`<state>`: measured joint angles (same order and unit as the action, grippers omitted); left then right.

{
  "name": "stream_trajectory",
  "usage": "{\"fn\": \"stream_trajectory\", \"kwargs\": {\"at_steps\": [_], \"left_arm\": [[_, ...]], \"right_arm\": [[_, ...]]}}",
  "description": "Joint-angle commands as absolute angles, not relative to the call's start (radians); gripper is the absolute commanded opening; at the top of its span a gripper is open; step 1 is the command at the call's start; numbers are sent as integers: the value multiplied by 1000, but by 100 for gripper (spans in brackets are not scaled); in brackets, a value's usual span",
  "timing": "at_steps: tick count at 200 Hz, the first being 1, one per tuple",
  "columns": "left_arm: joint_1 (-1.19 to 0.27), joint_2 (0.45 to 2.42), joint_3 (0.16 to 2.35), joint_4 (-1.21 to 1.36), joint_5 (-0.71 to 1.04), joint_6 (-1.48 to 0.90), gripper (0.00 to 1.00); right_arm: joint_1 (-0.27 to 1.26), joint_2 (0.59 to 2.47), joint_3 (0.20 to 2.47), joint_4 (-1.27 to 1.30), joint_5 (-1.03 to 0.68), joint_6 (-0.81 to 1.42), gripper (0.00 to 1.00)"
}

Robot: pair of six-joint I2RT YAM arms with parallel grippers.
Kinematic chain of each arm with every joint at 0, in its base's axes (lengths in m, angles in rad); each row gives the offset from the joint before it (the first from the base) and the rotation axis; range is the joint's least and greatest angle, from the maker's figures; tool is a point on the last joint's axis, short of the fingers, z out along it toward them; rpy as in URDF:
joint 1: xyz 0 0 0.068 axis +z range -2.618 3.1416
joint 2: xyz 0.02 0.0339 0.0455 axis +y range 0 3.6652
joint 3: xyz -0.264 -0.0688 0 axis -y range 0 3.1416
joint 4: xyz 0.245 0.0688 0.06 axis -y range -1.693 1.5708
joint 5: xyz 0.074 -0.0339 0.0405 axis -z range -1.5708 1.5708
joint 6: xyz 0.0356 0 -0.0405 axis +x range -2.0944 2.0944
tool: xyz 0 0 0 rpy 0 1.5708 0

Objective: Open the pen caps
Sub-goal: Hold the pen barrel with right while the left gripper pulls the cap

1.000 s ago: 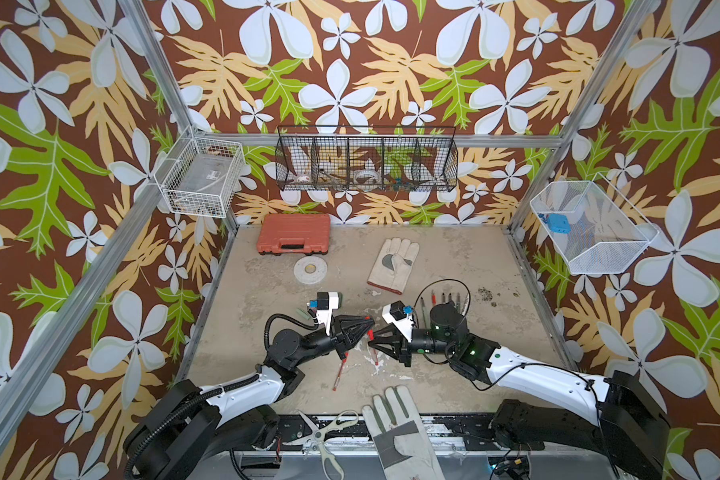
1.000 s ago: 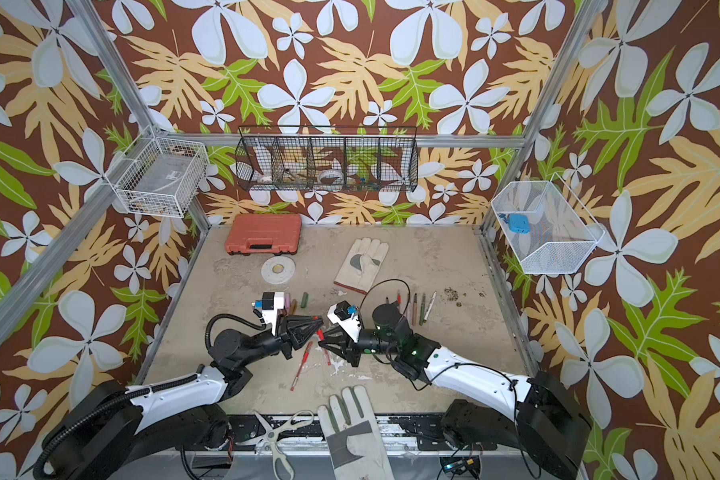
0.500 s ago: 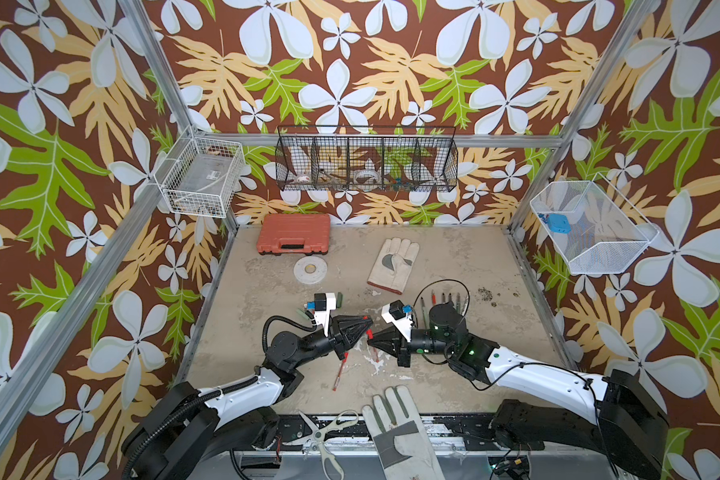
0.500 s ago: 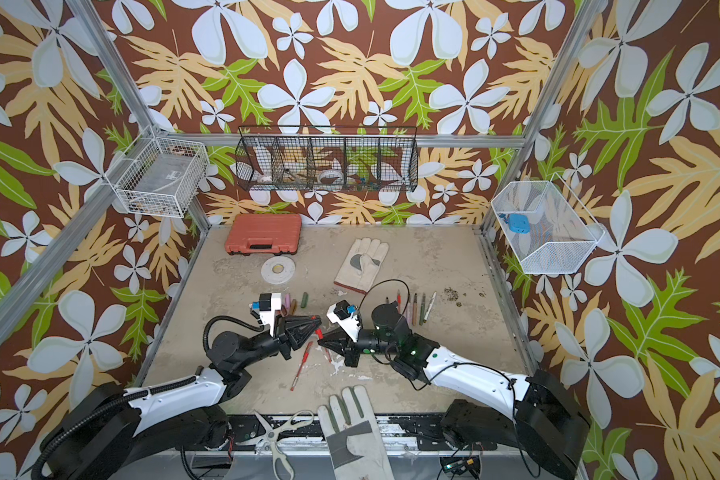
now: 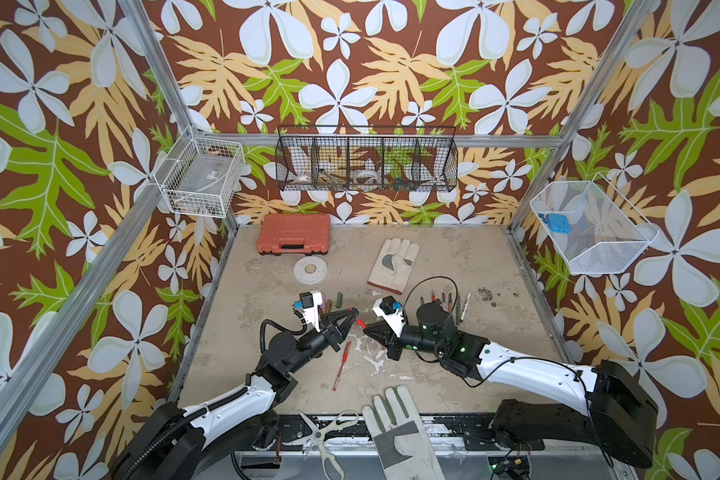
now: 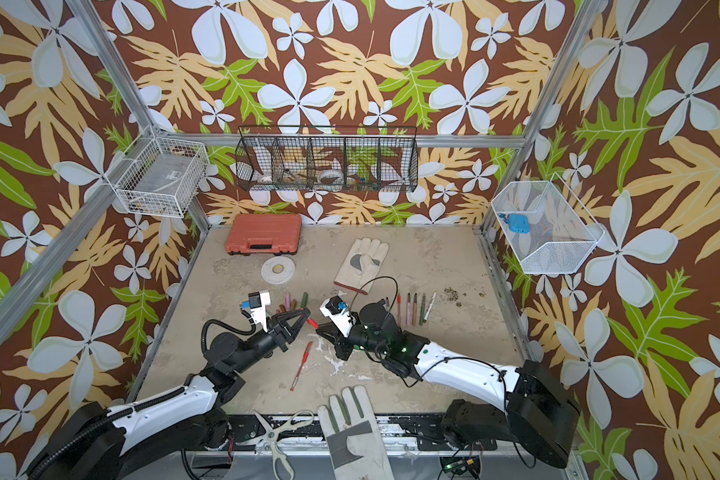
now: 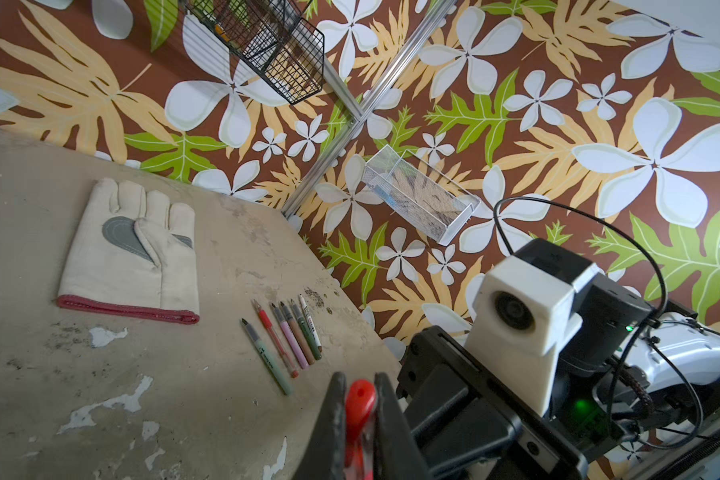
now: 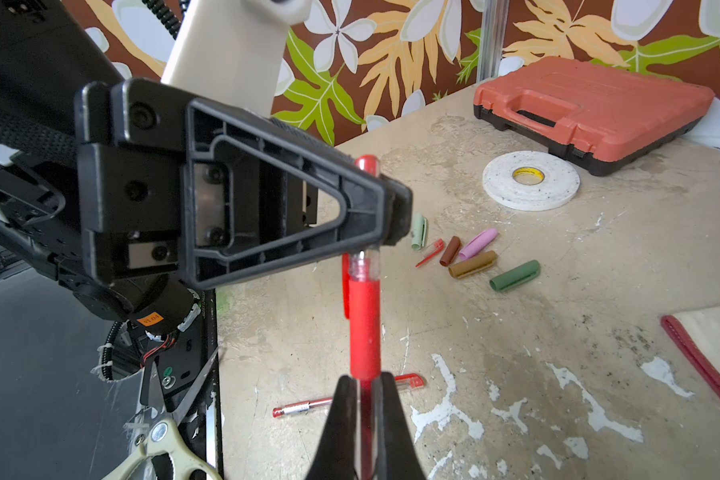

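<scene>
A red pen (image 5: 358, 321) (image 8: 364, 324) hangs above the table between both grippers. My left gripper (image 5: 352, 311) (image 6: 307, 312) (image 7: 360, 386) is shut on its red cap (image 7: 360, 401) (image 8: 366, 164). Facing it, my right gripper (image 5: 365, 328) (image 6: 317, 328) (image 8: 364, 382) is shut on the barrel. Several loose pen caps (image 8: 472, 264) (image 5: 334, 301) (image 6: 296, 300), in mint, red, brown, pink, gold and green, lie behind the left gripper. A row of uncapped pens (image 5: 445, 301) (image 6: 412, 308) (image 7: 292, 336) lies behind the right arm. One more capped red pen (image 5: 341, 365) (image 6: 301, 365) (image 8: 308, 407) lies under the grippers.
At the back lie an orange case (image 5: 294, 240), a tape roll (image 5: 310, 269) and a work glove (image 5: 393, 264). Scissors (image 5: 323, 436) and a second glove (image 5: 398, 432) lie at the front edge. Wire baskets (image 5: 366, 164) hang on the walls.
My right gripper has closed from slightly open onto the red pen's barrel. The left gripper has kept its grip on the cap, and both arms have moved and turned a little.
</scene>
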<state>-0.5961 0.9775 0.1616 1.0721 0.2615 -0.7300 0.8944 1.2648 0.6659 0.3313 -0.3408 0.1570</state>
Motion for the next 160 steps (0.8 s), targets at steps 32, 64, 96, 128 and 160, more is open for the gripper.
{"fn": "stream_trajectory", "kwargs": {"at_steps": [32, 64, 96, 128, 160], "left_arm": [[-527, 979, 141, 1165, 232, -750, 0], [-508, 992, 142, 1190, 266, -763, 0], [-487, 977, 133, 1192, 266, -781, 0], [-462, 963, 125, 1196, 281, -795, 0], [-459, 956, 127, 1181, 277, -786, 0]], "right_arm": [[891, 1322, 684, 272, -486, 167, 0], [891, 1318, 683, 268, -495, 164, 0], [895, 1315, 695, 227, -403, 145, 0], [914, 1316, 705, 206, -349, 127, 0], [914, 1302, 697, 217, -353, 128, 0]]}}
